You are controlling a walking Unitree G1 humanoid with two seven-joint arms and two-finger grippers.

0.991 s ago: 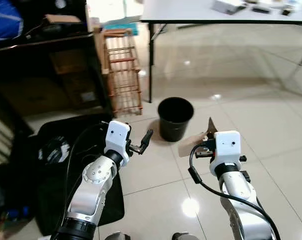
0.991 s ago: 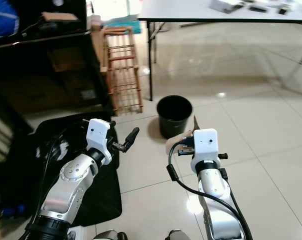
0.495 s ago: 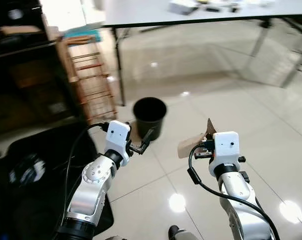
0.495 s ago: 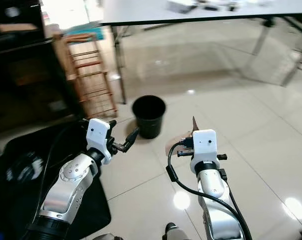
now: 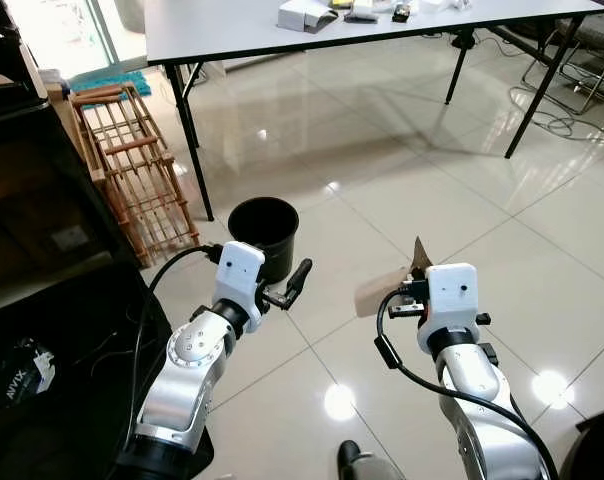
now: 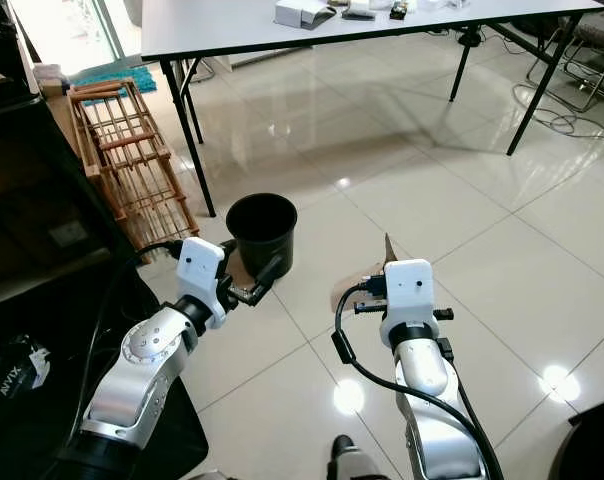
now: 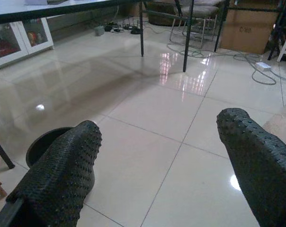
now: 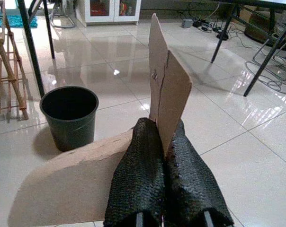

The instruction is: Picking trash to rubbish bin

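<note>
The right gripper [image 8: 164,151] pinches brown cardboard [image 8: 164,90] — the black bin [image 8: 69,116] sits at ten o'clock; the left gripper [image 7: 157,156] is spread wide.

1. A glossy pale tiled floor [image 5: 462,190] spreads across the room, with bright light spots reflected on it.
2. A long white tabletop [image 5: 242,25] on thin black legs [image 5: 190,140] runs along the scene from 11 to 2 o'clock.
3. Small boxes and dark gadgets [image 5: 307,14] lie on it, near 12 o'clock.
4. A wooden slatted rack [image 5: 132,170] leans at 10 o'clock, beside a dark cabinet [image 5: 32,200].
5. A black mat [image 5: 72,370] with a black-and-white packet [image 5: 17,372] on it lies at 8 o'clock.
6. Cables [image 5: 572,110] trail over the floor at 2 o'clock.
7. A brown cardboard box [image 7: 249,30] stands by the chair legs [image 7: 188,35].
</note>
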